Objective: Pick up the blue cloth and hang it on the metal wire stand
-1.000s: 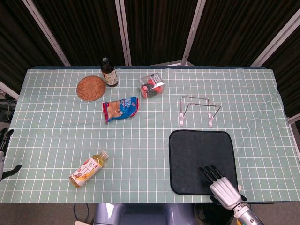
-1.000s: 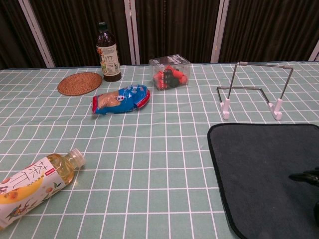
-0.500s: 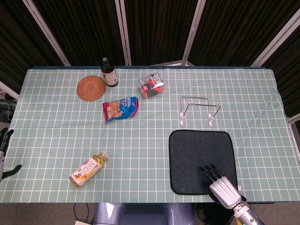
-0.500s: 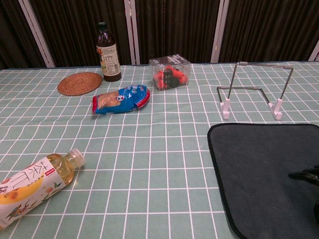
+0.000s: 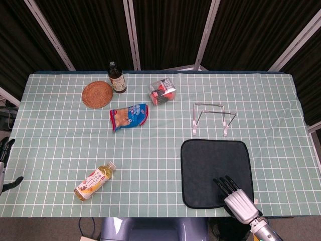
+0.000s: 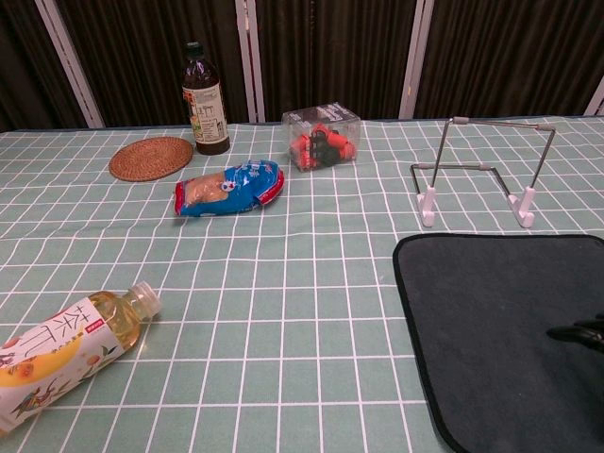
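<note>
Worktop [image 5: 60,130]: checked cover. Blue cloth [image 5: 213,168]: flat, just before the wire stand [image 5: 213,118]; soft, light, limp, so I'd pinch a near edge. My right hand [image 5: 235,198]: fingers spread over its near corner, grasping nothing.

A table covered by a gridded green cloth [image 5: 60,130] is shown from above. At the far left a round woven coaster [image 5: 97,94] is placed, with a dark glass bottle [image 5: 117,78] upright just beside it on the right. Further right a clear plastic box of red items [image 5: 162,92] is set. Nearer than these, a blue snack packet [image 5: 129,116] is laid. A tea bottle [image 5: 95,181] lies on its side at the near left. The metal wire stand [image 5: 212,118] is placed right of centre, and the dark square cloth [image 5: 213,165] is spread flat just in front of it. The right hand [image 5: 235,200] rests at the cloth's near edge.
</note>
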Controlling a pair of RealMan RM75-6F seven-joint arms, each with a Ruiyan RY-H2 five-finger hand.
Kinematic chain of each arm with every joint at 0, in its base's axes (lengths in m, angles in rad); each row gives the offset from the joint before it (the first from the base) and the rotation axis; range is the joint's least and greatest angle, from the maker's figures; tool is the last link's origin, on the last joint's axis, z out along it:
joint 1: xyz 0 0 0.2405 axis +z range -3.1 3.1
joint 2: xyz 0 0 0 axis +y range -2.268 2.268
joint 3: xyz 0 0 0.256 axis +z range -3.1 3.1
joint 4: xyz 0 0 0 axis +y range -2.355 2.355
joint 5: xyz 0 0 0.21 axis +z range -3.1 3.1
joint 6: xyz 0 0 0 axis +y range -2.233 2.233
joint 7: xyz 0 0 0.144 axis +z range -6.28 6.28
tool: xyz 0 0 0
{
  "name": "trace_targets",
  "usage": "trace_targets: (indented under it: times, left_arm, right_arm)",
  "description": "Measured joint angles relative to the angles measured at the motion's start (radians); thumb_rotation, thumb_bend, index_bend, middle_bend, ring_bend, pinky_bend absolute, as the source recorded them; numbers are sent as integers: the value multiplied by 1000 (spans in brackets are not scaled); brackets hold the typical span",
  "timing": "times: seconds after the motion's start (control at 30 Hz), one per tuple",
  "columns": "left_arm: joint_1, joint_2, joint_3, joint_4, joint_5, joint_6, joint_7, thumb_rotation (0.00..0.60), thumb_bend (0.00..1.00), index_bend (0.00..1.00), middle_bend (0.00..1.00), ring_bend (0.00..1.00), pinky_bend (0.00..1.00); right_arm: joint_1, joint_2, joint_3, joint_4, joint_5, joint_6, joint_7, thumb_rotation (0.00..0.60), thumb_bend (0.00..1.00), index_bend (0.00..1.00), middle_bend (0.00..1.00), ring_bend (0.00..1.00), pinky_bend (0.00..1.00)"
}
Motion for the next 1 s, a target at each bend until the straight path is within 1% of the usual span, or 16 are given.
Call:
trace_targets:
  times: [0.2, 0.33, 0.43, 0.5, 0.63, 0.73, 0.87, 1.0]
  left_arm:
    - [2, 3, -1, 0, 0, 4, -8, 600, 0, 0, 0, 0, 0]
    - [1, 4, -1, 0, -1, 2, -10, 600, 0, 0, 0, 0, 0]
    - [1, 4, -1, 1, -3, 2, -10, 600, 0, 0, 0, 0, 0]
    - [0, 4, -2, 3, -7, -1, -10, 600, 0, 0, 0, 0, 0]
    - [-4, 2, -5, 6, -18, -8, -6, 600, 0, 0, 0, 0, 0]
    - [-7, -1, -7, 9, -25, -14, -1, 600, 0, 0, 0, 0, 0]
    - [-12, -6, -10, 14, -39, -24, 6, 600, 0, 0, 0, 0, 0]
    - [-18, -10, -13, 20, -55, -35, 12, 600, 0, 0, 0, 0, 0]
  right_arm:
    - [9, -4, 8, -5, 11, -2, 33, 600, 369, 590, 0, 0, 0]
    - [21, 4, 21, -32, 30, -17, 48, 600, 406, 612, 0, 0, 0]
    - [33, 13, 34, -63, 50, -35, 56, 600, 411, 619, 0, 0, 0]
    - [47, 23, 53, -94, 71, -52, 60, 600, 414, 624, 0, 0, 0]
    - [81, 49, 105, -176, 148, -117, 46, 600, 435, 632, 0, 0, 0]
    - [113, 66, 159, -231, 236, -180, 17, 600, 445, 637, 3, 0, 0]
    - [166, 76, 239, -286, 389, -275, -63, 600, 457, 642, 6, 0, 0]
    - [220, 69, 307, -305, 547, -347, -176, 600, 462, 644, 7, 0, 0]
